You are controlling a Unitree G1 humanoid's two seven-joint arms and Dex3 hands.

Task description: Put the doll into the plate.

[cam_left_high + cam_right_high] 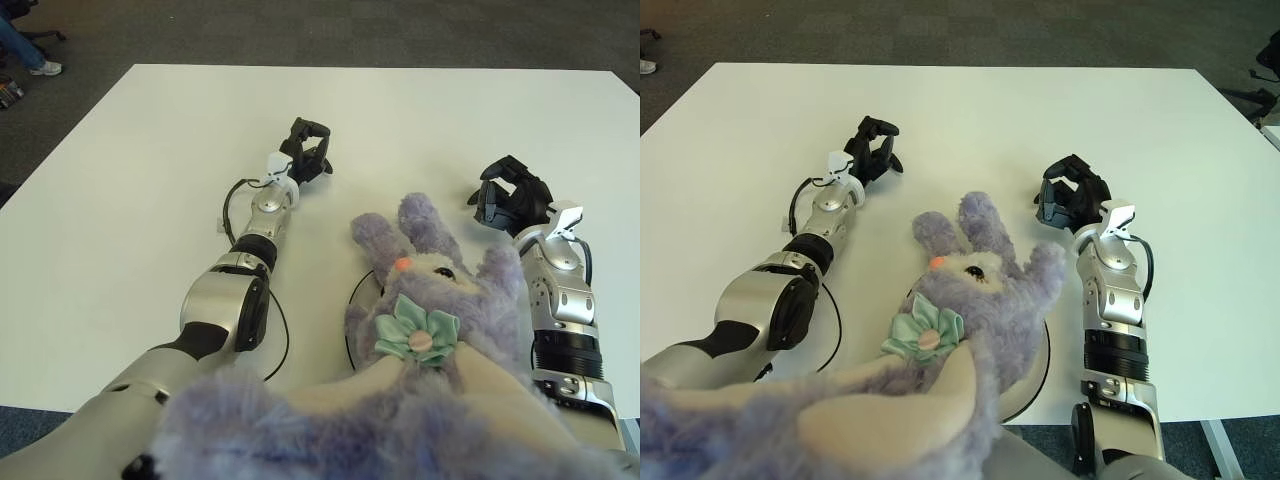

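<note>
One doll (430, 300), one plate (1035, 375), two hands, one table (120, 180).

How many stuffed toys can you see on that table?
1: a purple bunny doll lying over the plate, between the left hand and right hand. None seem hidden.
</note>
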